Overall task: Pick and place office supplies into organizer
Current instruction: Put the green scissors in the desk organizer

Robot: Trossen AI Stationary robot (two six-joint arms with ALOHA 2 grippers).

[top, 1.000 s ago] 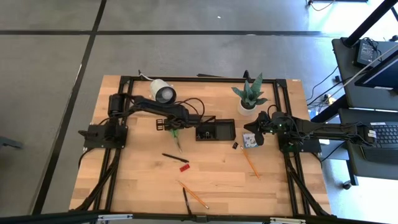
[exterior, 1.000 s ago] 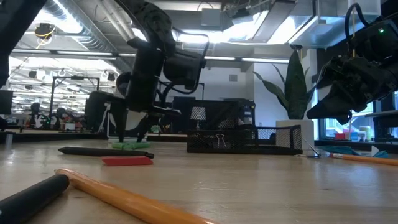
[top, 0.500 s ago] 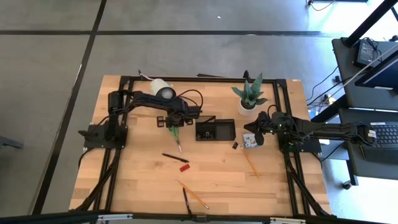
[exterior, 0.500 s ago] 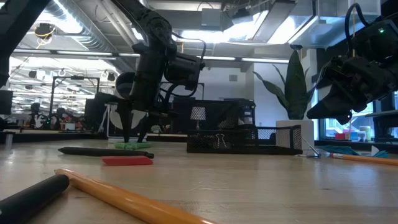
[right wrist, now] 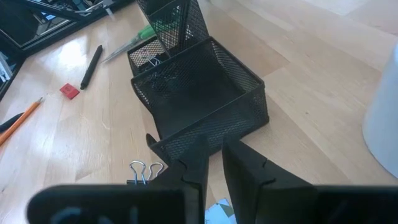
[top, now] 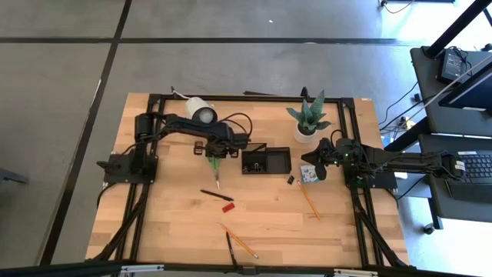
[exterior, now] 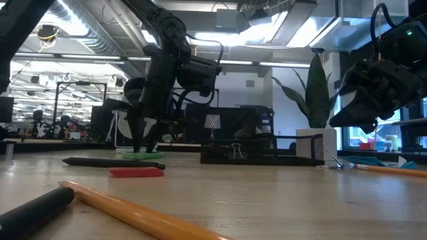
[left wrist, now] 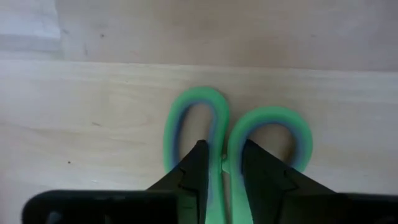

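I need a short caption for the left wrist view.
Left pincer closing on the joint between the two green plastic loop handles of scissors lying on the light wooden table.
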